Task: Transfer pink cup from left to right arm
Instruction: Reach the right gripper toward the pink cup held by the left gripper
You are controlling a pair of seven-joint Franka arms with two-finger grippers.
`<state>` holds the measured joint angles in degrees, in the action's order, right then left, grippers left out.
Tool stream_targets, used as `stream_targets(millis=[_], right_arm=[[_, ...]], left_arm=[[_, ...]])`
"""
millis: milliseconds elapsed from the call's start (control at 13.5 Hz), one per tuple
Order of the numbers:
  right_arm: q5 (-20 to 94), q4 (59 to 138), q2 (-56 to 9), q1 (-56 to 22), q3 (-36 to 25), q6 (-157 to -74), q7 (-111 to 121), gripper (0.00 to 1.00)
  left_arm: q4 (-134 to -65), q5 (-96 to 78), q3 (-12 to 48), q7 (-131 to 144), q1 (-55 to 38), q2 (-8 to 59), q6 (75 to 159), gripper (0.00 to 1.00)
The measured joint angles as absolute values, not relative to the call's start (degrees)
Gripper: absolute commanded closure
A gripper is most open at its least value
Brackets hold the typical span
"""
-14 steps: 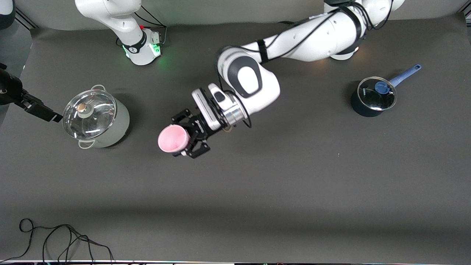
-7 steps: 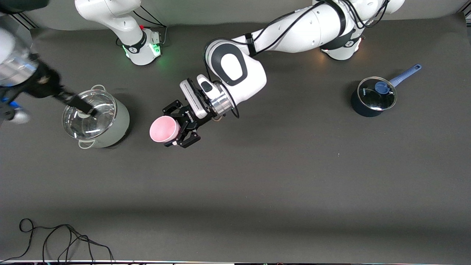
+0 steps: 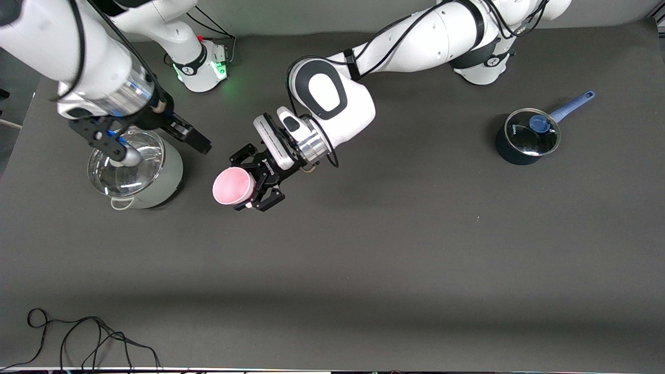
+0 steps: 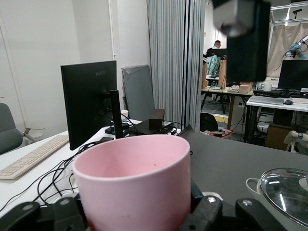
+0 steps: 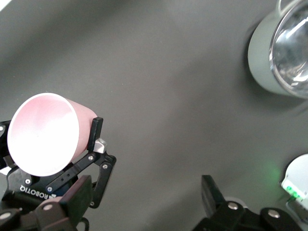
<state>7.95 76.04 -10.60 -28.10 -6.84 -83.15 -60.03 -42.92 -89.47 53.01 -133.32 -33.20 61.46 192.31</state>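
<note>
The pink cup [image 3: 232,187] hangs above the middle of the table, upright with its mouth facing up. My left gripper [image 3: 241,182] is shut on it, one finger on each side of it. In the left wrist view the pink cup [image 4: 134,180] fills the space between the fingers [image 4: 214,211]. My right gripper [image 3: 165,151] hovers open over the edge of the big pot, beside the cup and apart from it. In the right wrist view the pink cup [image 5: 45,134] shows its open mouth, off to one side of my right gripper [image 5: 142,199], which holds nothing.
A grey-green pot with a glass lid [image 3: 156,182] stands at the right arm's end, partly under the right arm. A small dark saucepan with a blue handle [image 3: 526,139] sits at the left arm's end. A black cable [image 3: 78,337] lies at the table's near edge.
The right arm has swung in from the table's end, over the pot, and stands close beside the cup. The left gripper with the cup shifted slightly toward it, then held still.
</note>
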Motion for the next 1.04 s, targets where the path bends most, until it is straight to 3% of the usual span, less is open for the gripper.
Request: stream_targets(millis=[519, 1037], right_arm=[[9.8, 69.5, -16.2, -27.7, -7.7, -83.8, -62.5, 0.00], [11.4, 68.9, -20.0, -27.6, -7.9, -88.0, -62.9, 0.01]], left_arm=[[-42.9, -89.5, 52.9, -133.1, -33.3, 61.5, 192.3, 1.00], [-42.9, -89.5, 52.7, -133.0, -33.3, 61.5, 192.4, 1.00]])
